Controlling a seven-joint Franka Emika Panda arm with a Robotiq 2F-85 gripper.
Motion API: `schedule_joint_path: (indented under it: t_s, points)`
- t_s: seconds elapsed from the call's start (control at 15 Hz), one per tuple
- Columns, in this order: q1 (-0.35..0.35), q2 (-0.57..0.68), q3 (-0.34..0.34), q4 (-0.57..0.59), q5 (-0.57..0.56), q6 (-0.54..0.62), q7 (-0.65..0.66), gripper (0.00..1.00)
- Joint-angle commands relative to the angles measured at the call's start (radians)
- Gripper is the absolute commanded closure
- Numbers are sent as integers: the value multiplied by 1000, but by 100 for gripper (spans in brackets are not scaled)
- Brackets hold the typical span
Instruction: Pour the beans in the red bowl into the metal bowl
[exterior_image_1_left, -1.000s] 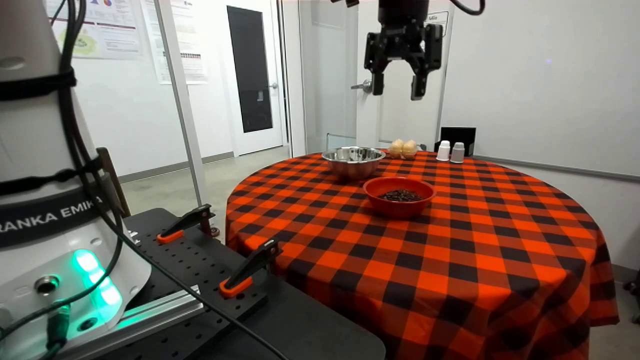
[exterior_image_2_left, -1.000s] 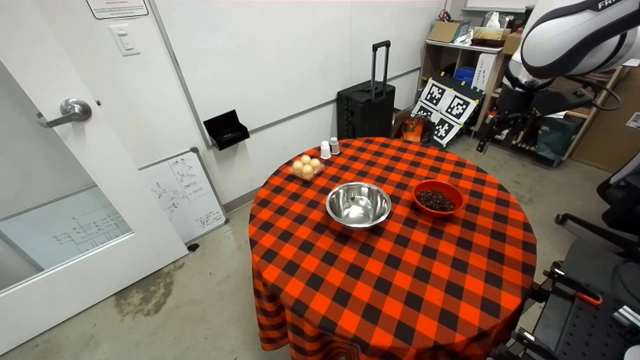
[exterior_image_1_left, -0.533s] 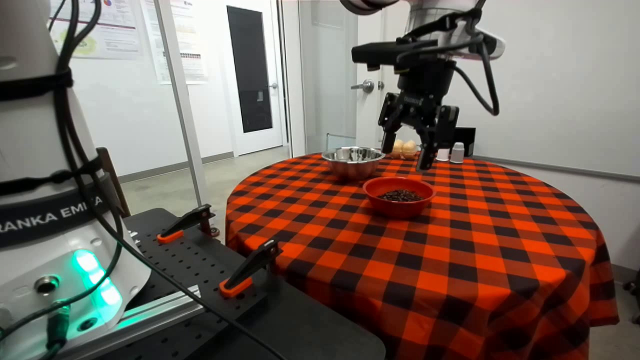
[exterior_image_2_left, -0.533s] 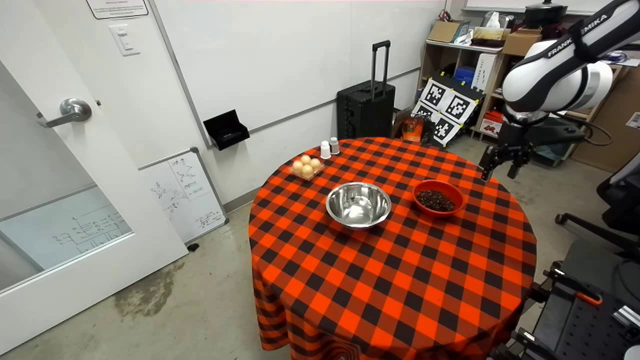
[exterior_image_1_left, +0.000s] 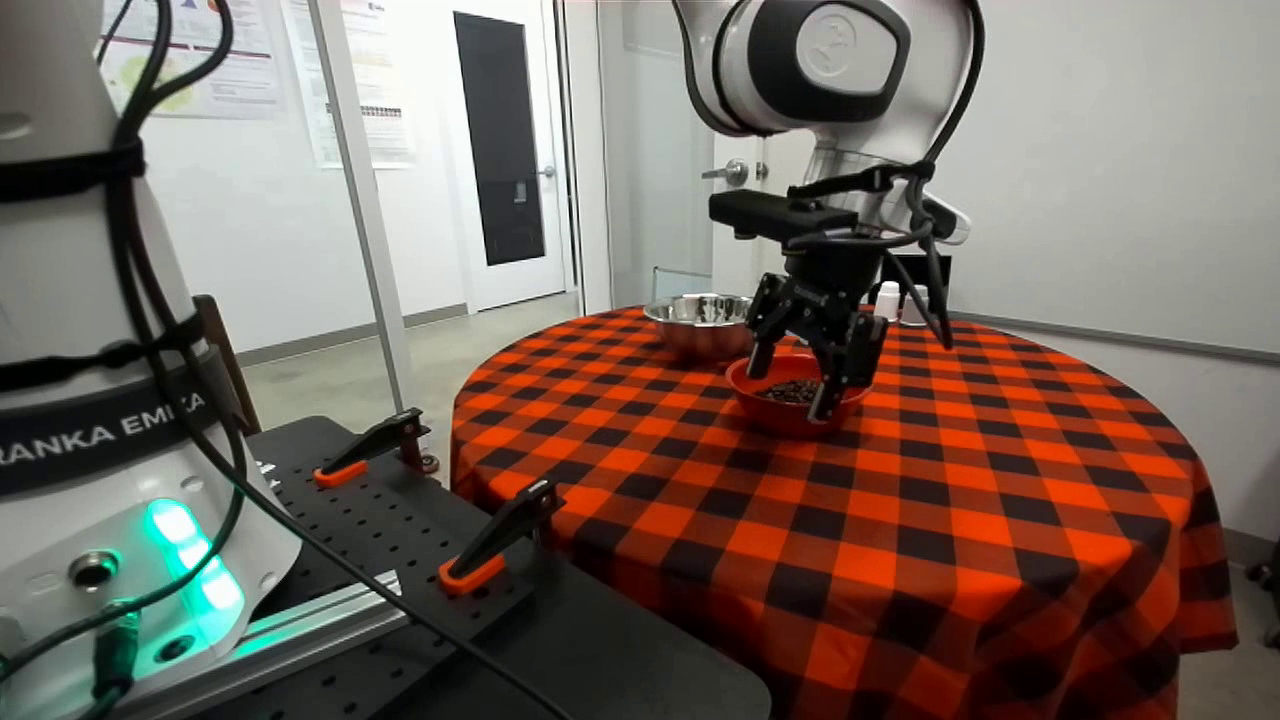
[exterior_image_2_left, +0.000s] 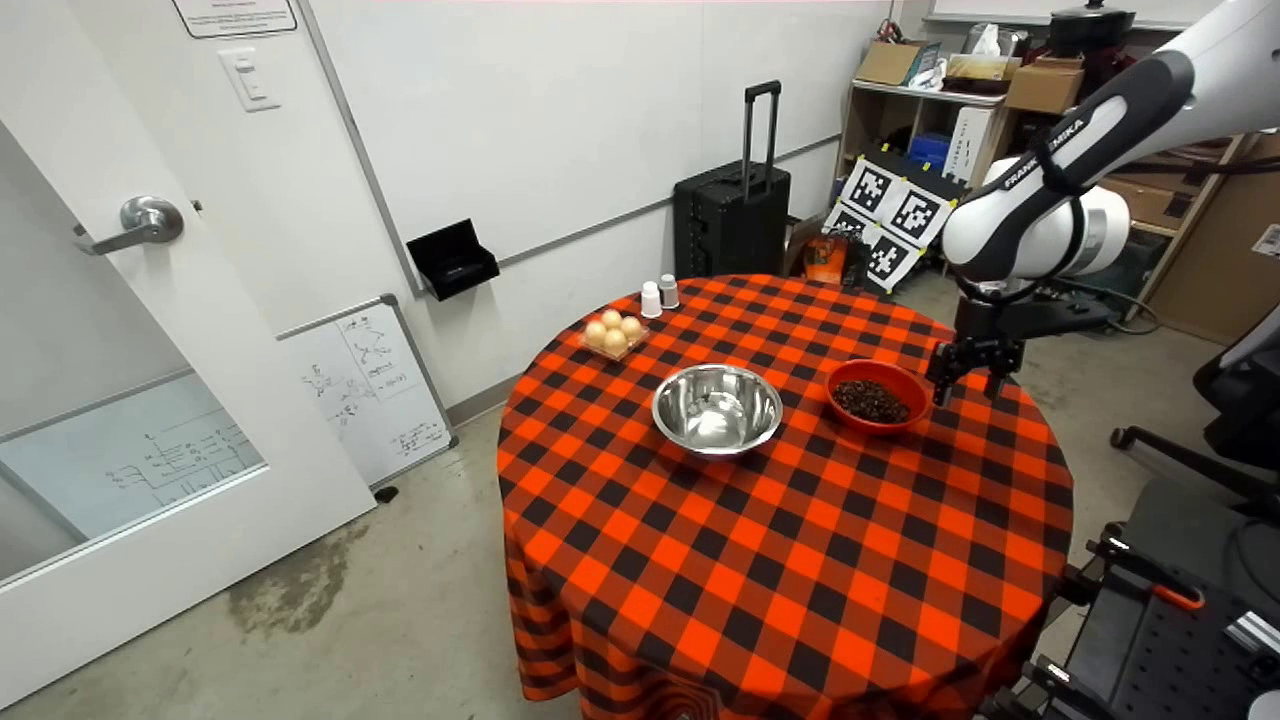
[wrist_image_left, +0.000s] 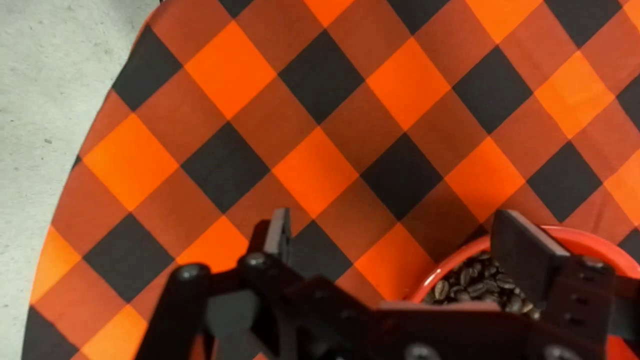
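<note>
In an exterior view the pincer (exterior_image_2_left: 968, 395), wide and empty, now hangs lower, at three o'clock of the red bowl (exterior_image_2_left: 885, 371), seemingly to grip next

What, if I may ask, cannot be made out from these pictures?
Red bowl: in the wrist view, cut off by the right edge; in an exterior view, the jaws overlap it, so contact is unclear.
Beans: in the wrist view, the jaws hide some.
Metal bowl: in an exterior view, the jaws cover part of its rim.
Whiteboard writing: in an exterior view, too small to read.
</note>
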Motion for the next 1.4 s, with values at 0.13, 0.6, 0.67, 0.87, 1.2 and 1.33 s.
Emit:
schedule_joint_path:
  t_s: [0.13,0.6,0.67,0.87,1.2,1.33]
  points:
    - [-21,166,40,170,20,1,104,0]
    - [-29,286,37,331,-3,-17,209,0]
    - [-29,302,35,344,-7,-14,217,0]
    - [-26,342,28,372,-18,4,238,0]
    - [-24,370,28,405,-27,12,241,0]
    - [-25,372,27,411,-27,15,242,0]
